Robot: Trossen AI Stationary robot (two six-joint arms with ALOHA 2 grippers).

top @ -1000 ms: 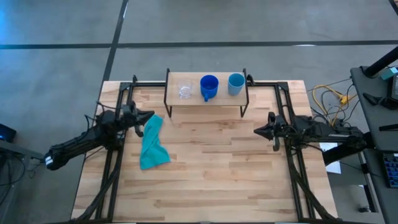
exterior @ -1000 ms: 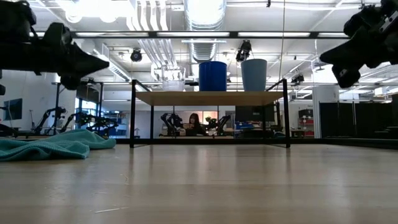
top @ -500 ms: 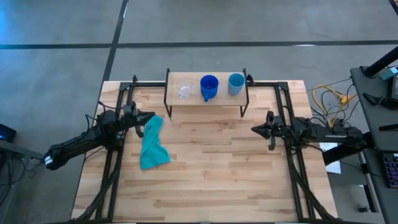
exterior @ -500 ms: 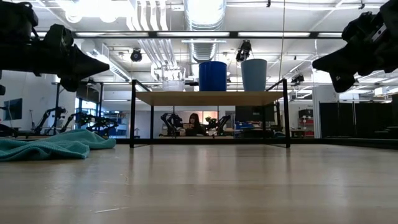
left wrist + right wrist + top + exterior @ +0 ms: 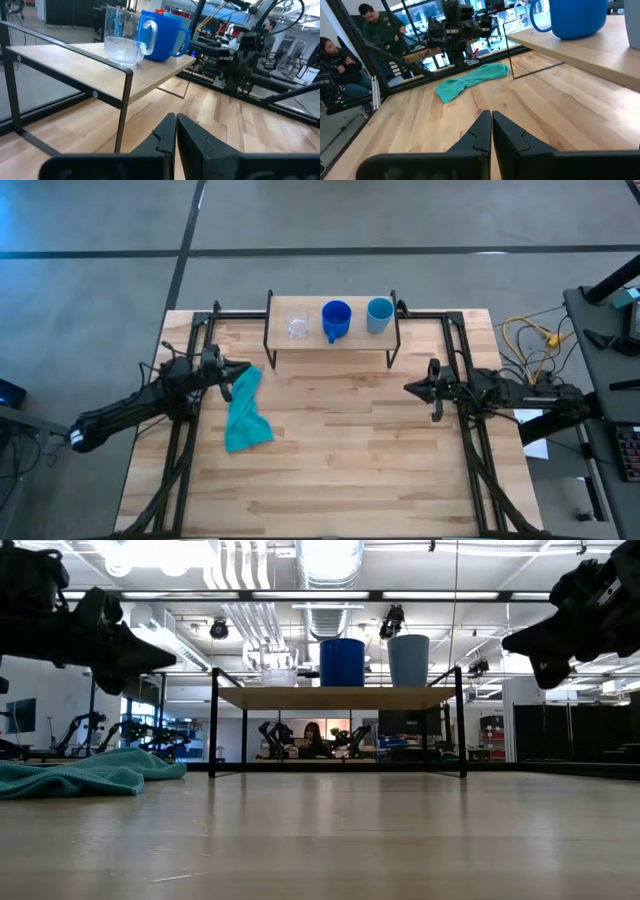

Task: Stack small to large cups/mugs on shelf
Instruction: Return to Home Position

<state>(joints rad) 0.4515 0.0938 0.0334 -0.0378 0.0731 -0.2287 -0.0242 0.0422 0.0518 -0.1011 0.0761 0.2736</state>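
Observation:
Three vessels stand in a row on the shelf point(image 5: 331, 338), a light board on thin black legs at the table's far edge: a clear glass cup point(image 5: 297, 324) point(image 5: 123, 37), a dark blue handled mug point(image 5: 336, 320) point(image 5: 164, 35) point(image 5: 570, 17) and a lighter blue cup point(image 5: 379, 315) point(image 5: 408, 660). My left gripper point(image 5: 244, 368) point(image 5: 176, 125) hovers shut at the table's left side, near and left of the shelf. My right gripper point(image 5: 408, 388) point(image 5: 491, 122) hovers shut at the right side, pointing toward the table's middle.
A teal cloth point(image 5: 246, 412) point(image 5: 470, 82) lies crumpled on the table's left half, beside my left gripper. Black frame rails point(image 5: 190, 380) run along both table sides. The table's middle and near part point(image 5: 350, 460) is bare wood. People sit beyond the table point(image 5: 350, 55).
My left gripper has drifted a little down. My right gripper moved a little toward the table's middle, then held still. The cups and the cloth have not moved.

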